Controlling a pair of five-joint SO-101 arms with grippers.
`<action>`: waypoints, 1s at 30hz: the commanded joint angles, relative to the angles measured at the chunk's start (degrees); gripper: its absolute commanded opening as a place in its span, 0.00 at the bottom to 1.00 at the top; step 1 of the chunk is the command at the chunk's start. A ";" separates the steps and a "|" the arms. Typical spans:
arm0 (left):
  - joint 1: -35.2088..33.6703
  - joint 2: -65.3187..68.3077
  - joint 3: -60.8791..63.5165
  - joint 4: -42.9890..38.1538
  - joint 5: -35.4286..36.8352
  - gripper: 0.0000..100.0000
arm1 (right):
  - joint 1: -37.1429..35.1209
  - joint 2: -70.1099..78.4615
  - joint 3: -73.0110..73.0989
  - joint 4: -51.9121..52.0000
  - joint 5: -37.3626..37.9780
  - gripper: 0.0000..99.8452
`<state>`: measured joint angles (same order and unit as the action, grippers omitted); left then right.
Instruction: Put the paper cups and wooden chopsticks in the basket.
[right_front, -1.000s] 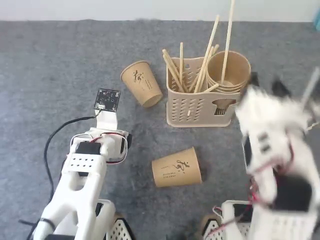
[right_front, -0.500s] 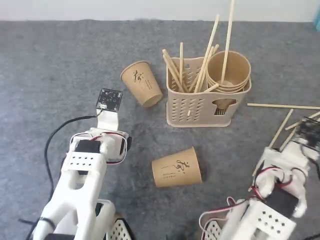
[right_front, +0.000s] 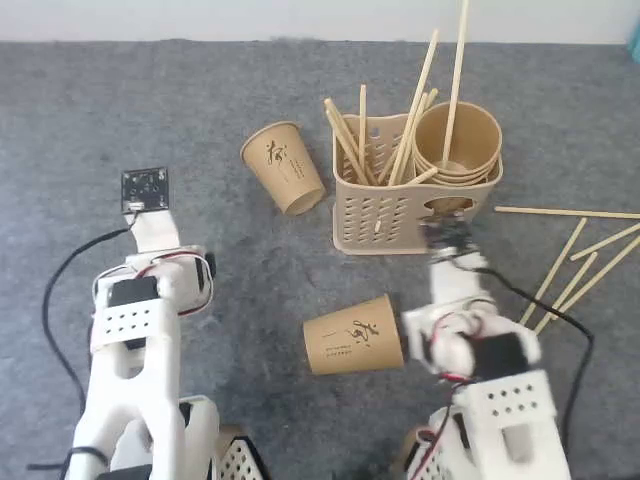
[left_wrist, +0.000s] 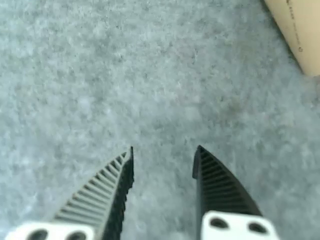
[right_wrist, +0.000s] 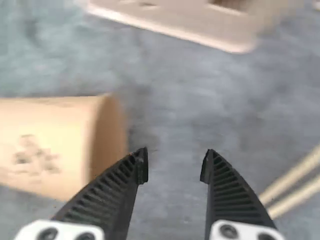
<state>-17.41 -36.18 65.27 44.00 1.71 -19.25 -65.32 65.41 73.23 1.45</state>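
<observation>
High view: the basket holds stacked cups and chopsticks. The left cup lies just beside it, the front cup lies before it, and loose chopsticks lie to its right.

Left wrist view: the left gripper is parted over grey carpet.

Right wrist view: the right gripper is parted beside the front cup, near the basket.

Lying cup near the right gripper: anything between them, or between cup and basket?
Nothing visible. The right gripper is open over bare carpet, with the lying cup just beside one finger. From the cup to the basket is only carpet; stacked cups already fill one basket compartment.
</observation>
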 joint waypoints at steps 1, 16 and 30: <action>-0.44 0.09 -1.71 -3.69 0.79 0.18 | -10.33 1.54 -4.40 0.66 -5.71 0.18; -0.79 0.09 -1.71 -6.15 1.23 0.18 | -26.51 0.66 -0.62 -5.23 -6.95 0.18; -15.21 1.49 -4.79 -9.05 13.98 0.18 | -38.37 0.66 6.42 -31.25 -13.98 0.05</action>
<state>-30.68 -36.00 64.22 36.79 13.05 -57.23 -64.44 72.35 47.30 -12.00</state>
